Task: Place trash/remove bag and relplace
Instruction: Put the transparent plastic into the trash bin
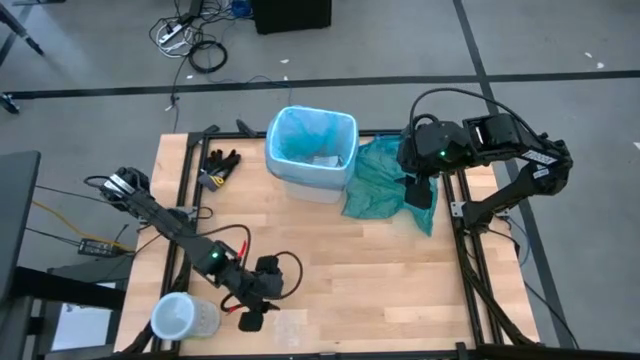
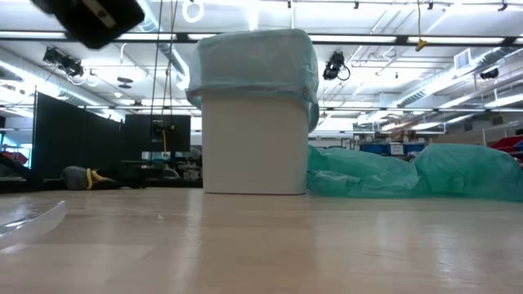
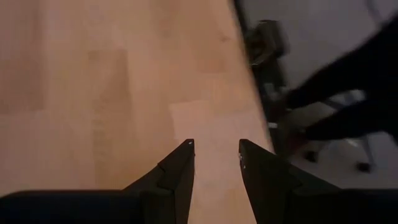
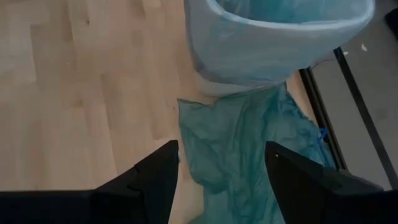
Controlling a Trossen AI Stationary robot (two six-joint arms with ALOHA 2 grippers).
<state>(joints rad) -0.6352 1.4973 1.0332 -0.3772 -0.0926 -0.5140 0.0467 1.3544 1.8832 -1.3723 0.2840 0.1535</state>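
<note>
**Lined bin ready, both arms empty**

Pale wood planks form the table (image 1: 380, 280), with grey floor, cables and a bright workshop behind. At its far edge stands the white bin (image 2: 255, 143), the bag (image 1: 312, 135) folded over its rim so trash (image 1: 322, 160) can drop in. Just beside it lies a teal-green bag (image 1: 385, 180), likely the spare. Over that hovers the right gripper (image 4: 221, 180), jaws apart, empty. Near the front edge, the left gripper (image 3: 214, 163) moves, part open

Bare tabletop (image 1: 380, 280) runs wide across the near middle; the lined bin (image 1: 311, 152) and teal-green bag (image 1: 385, 182) block the far side.
</note>
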